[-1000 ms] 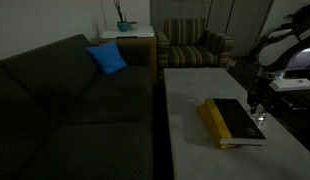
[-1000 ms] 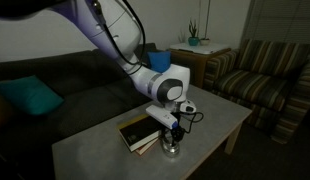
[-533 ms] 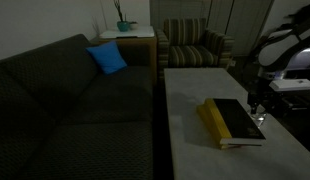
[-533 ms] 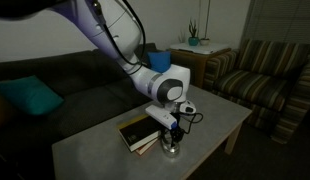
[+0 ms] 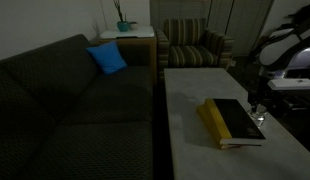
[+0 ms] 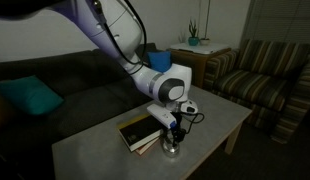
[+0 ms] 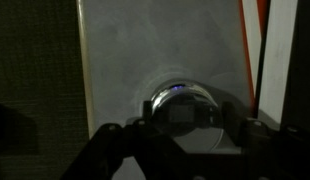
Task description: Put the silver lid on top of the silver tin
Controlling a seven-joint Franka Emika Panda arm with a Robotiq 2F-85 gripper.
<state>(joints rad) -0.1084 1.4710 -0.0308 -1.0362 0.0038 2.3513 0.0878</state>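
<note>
On smooth tabletop [image 7: 145,50], shiny round tin [image 7: 183,106]

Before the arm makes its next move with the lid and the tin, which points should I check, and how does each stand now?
1. Pincer above the silver tin: ok.
2. Tin centred between the fingers, wrist view: ok.
3. Silver lid told apart from the tin: cannot tell.
4. Pincer gripping anything: cannot tell.
5. Book beside the pincer, not under it: ok.
</note>
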